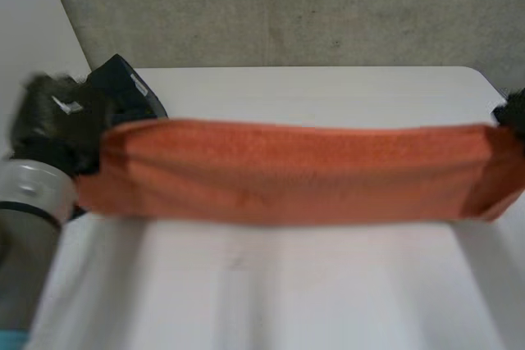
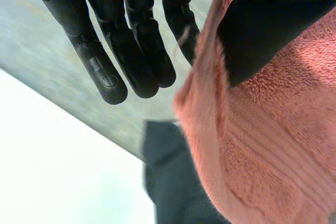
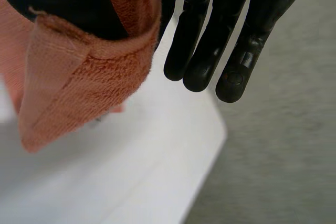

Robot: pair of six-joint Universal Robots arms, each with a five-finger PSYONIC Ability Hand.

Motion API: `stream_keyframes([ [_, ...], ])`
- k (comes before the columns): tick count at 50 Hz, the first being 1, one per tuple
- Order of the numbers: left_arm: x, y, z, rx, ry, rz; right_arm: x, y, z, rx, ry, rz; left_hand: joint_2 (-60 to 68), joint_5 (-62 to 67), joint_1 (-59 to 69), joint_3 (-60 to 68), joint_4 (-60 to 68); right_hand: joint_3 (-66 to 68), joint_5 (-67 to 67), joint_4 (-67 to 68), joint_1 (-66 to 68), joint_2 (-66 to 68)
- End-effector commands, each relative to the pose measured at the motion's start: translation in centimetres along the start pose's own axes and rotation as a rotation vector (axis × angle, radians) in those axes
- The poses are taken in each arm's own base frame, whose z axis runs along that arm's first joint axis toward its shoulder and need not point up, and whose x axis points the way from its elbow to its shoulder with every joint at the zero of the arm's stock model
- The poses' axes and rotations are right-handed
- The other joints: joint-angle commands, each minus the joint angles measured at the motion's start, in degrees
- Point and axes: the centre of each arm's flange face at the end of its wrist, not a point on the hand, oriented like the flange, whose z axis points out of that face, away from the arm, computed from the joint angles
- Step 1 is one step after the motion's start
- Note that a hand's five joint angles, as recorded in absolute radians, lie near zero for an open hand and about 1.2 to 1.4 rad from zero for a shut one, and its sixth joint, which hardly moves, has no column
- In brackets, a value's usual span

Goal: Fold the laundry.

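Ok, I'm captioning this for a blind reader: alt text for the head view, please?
An orange towel is held stretched wide over a white table, the left robot hand pinching one end and the right robot hand the other. A dark cloth lies behind the left end.

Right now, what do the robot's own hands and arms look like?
Both the left hand and the right hand are glossy black, with long, rounded fingers; a small circular mark sits on one fingertip of each. The left arm shows a pale grey cylindrical joint.
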Motion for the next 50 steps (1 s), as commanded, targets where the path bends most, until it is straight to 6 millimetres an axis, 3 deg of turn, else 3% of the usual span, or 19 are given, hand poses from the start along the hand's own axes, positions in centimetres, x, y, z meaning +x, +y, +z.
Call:
stream_keyframes([
  [1,-5.0,-5.3,-3.5,0.152,-0.108,-0.062,4.4,-4.3,-4.1,0.107,0.166,-0.017,11.5,14.1,14.2,11.8,11.3,12.4,12.7,11.8,23.8,12.4],
  [7,-7.7,-8.2,-5.3,0.228,-0.153,-0.142,7.6,-7.7,-6.3,0.233,0.274,-0.002,11.5,14.1,14.2,11.8,11.3,12.4,12.7,11.8,23.8,12.4],
  [11,-8.5,-9.2,-5.6,0.243,-0.158,-0.175,8.9,-8.9,-7.3,0.251,0.304,-0.009,11.5,14.1,14.2,11.8,11.3,12.4,12.7,11.8,23.8,12.4],
  [17,-7.9,-8.9,-4.9,0.221,-0.136,-0.171,9.0,-8.9,-7.3,0.223,0.272,0.002,11.5,14.1,14.2,11.8,11.3,12.4,12.7,11.8,23.8,12.4],
  [21,-5.6,-7.0,-2.1,0.132,-0.062,-0.144,8.3,-6.6,-4.1,0.143,0.166,0.051,11.5,14.1,14.2,11.8,11.3,12.4,12.7,11.8,23.8,12.4],
  [22,-5.1,-6.6,-1.6,0.115,-0.047,-0.140,8.0,-5.4,-2.6,0.105,0.126,0.068,11.5,14.1,14.2,11.8,11.3,12.4,12.7,11.8,23.8,12.4],
  [29,-0.2,-2.6,3.9,-0.050,0.066,-0.087,6.4,-2.3,2.6,0.019,0.017,0.064,11.5,14.1,14.2,11.8,11.3,12.4,12.7,11.8,23.8,12.4],
  [30,0.5,-2.1,4.5,-0.068,0.079,-0.079,5.7,-1.6,4.1,0.007,-0.020,0.067,11.5,14.1,14.2,11.8,11.3,12.4,12.7,11.8,23.8,12.4],
  [34,3.2,-0.2,8.8,-0.117,0.107,-0.066,4.2,-0.9,7.3,-0.019,-0.053,0.078,11.5,14.1,14.2,11.8,11.3,12.4,12.7,11.8,23.8,12.4],
  [36,3.9,-0.2,10.4,-0.102,0.101,-0.071,3.9,-0.9,8.5,-0.017,-0.030,0.080,11.5,14.1,14.2,11.8,11.3,12.4,12.7,11.8,23.8,12.4],
  [40,4.0,-2.0,13.7,0.007,0.036,-0.106,4.3,-2.0,11.5,0.043,0.105,0.062,11.5,14.1,14.2,11.8,11.3,12.4,12.7,11.8,23.8,12.4],
  [43,2.4,-5.0,15.9,0.158,-0.064,-0.157,6.8,-3.9,12.9,0.175,0.282,0.039,11.5,14.1,14.2,11.8,11.3,12.4,12.7,11.8,23.8,12.4],
  [47,-0.4,-9.8,16.9,0.389,-0.204,-0.228,10.6,-7.2,13.0,0.409,0.510,0.046,11.5,14.1,14.2,11.8,11.3,12.4,12.7,11.8,23.8,12.4],
  [50,-1.8,-12.3,16.7,0.529,-0.286,-0.278,13.5,-9.9,11.4,0.590,0.648,0.088,11.5,14.1,14.2,11.8,11.3,12.4,12.7,11.8,23.8,12.4],
])
